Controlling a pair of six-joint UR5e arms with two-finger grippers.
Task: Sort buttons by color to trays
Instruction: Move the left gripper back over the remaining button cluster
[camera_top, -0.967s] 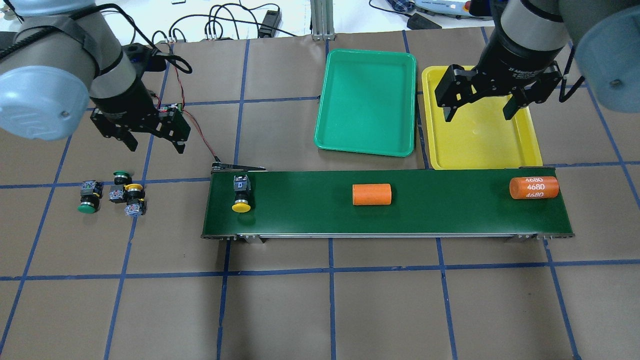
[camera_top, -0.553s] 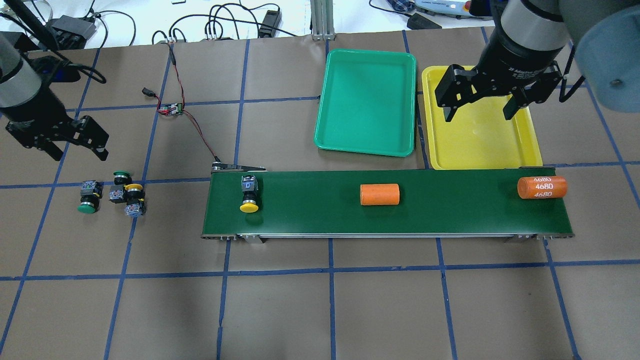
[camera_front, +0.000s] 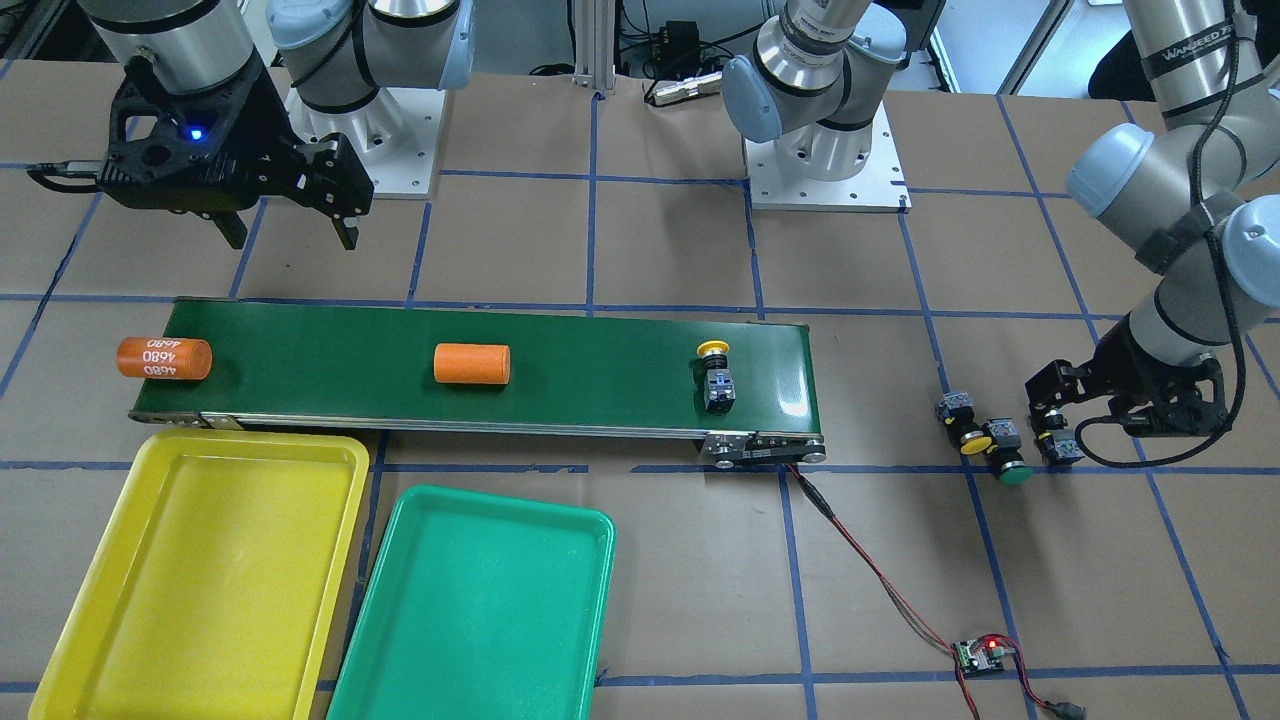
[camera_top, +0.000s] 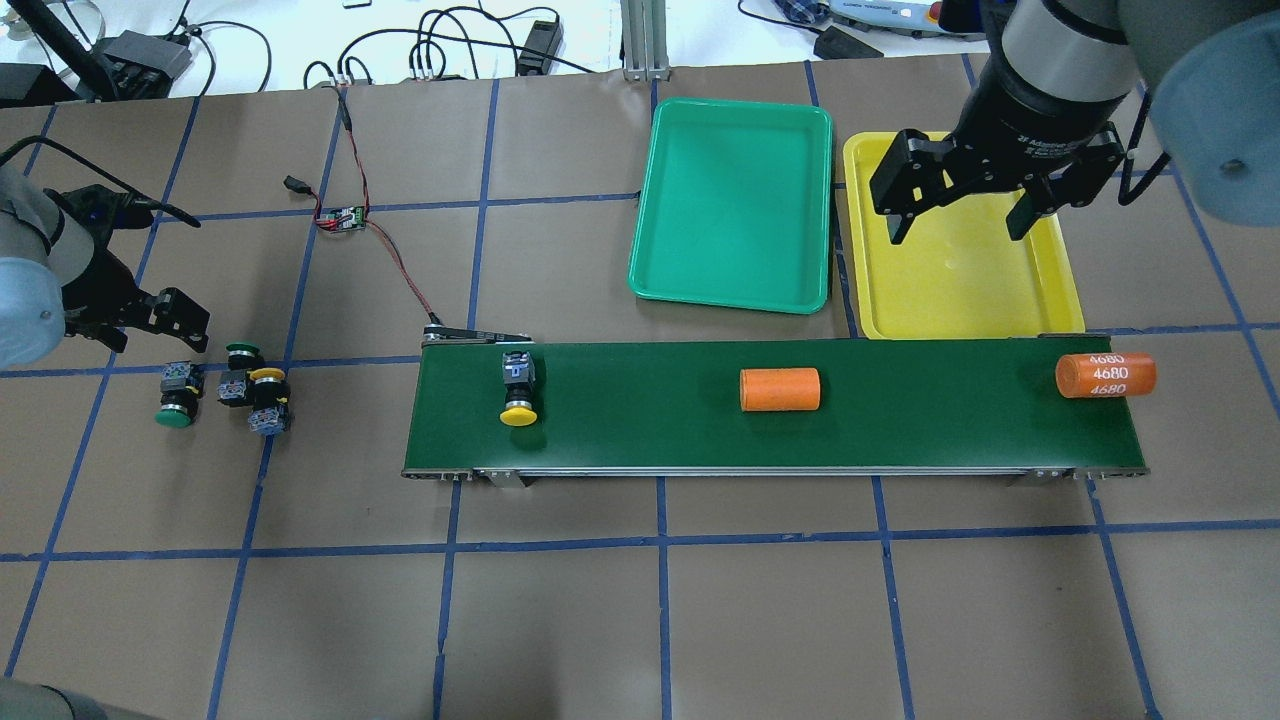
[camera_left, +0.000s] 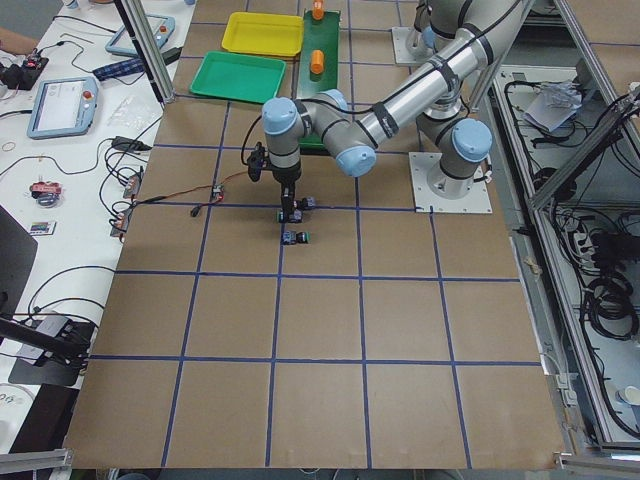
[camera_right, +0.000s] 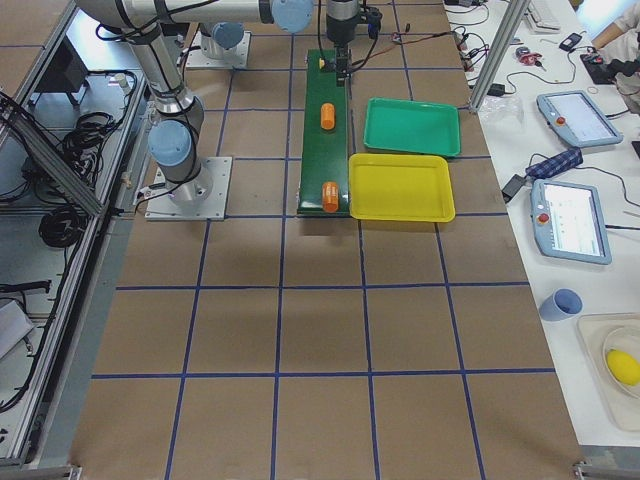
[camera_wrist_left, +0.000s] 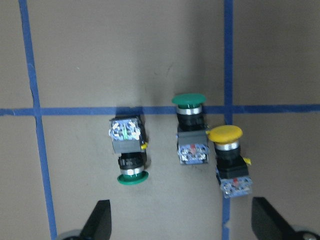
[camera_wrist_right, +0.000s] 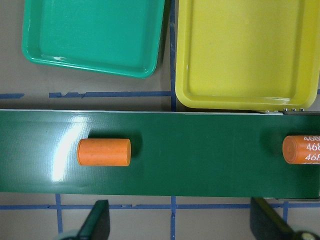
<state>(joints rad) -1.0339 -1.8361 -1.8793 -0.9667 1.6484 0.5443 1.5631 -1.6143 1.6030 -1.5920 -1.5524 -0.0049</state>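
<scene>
While its jaws stand spread and empty, the left gripper (camera_wrist_left: 180, 204) hangs over three buttons (camera_top: 240, 375) on the table (camera_top: 640, 620), probably lining up a pick; its arm is cut off at the overhead edge. Fourth button (camera_top: 518, 390), yellow, lies on the conveyor belt (camera_top: 900, 420); green tray (camera_top: 735, 200) and yellow tray (camera_top: 960, 290) are bare. Right gripper (camera_top: 957, 228), likewise spread and empty, masks the yellow tray's far corner in the overhead view.

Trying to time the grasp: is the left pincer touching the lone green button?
Apart. The left wrist view shows the left pincer short of the lone green button, paper showing between them.
</scene>
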